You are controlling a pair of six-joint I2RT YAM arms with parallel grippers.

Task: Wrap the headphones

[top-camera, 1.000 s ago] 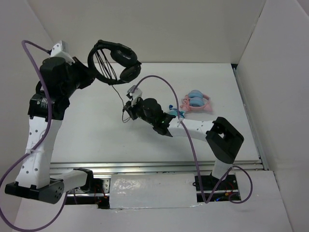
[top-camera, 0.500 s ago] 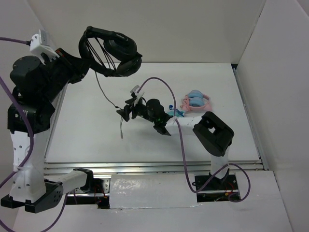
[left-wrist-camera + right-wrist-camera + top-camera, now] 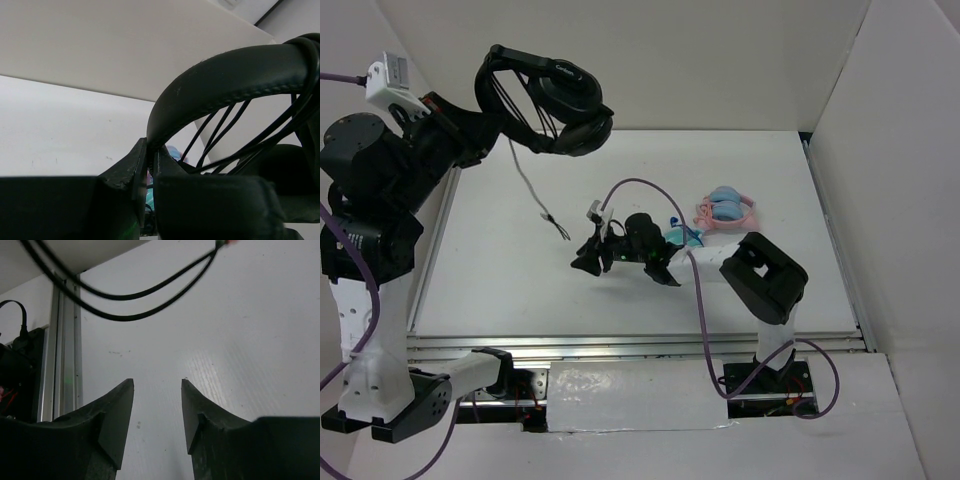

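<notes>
My left gripper [image 3: 490,110] is raised at the back left and shut on the black headphones' headband [image 3: 525,62]; the left wrist view shows the jaws pinching the band [image 3: 225,75]. Several cable strands [image 3: 220,135] run across the band's arch toward the earcups [image 3: 570,100]. The rest of the thin cable [image 3: 525,185] hangs free, and its plug end [image 3: 560,232] hangs left of my right gripper [image 3: 588,256]. That gripper is open and empty, low over the table [image 3: 157,390]. A cable loop [image 3: 120,295] crosses above and beyond its fingertips.
Pink-and-blue headphones [image 3: 725,212] lie on the table at the right. Teal headphones [image 3: 682,235] lie beside them, partly hidden by my right arm. An aluminium rail [image 3: 640,345] runs along the near table edge, and white walls enclose the back and both sides.
My left arm has lifted the headphones higher and further left. The cable's end has come away from my right gripper and now hangs free. My right gripper has dropped lower and nearer, now open.
</notes>
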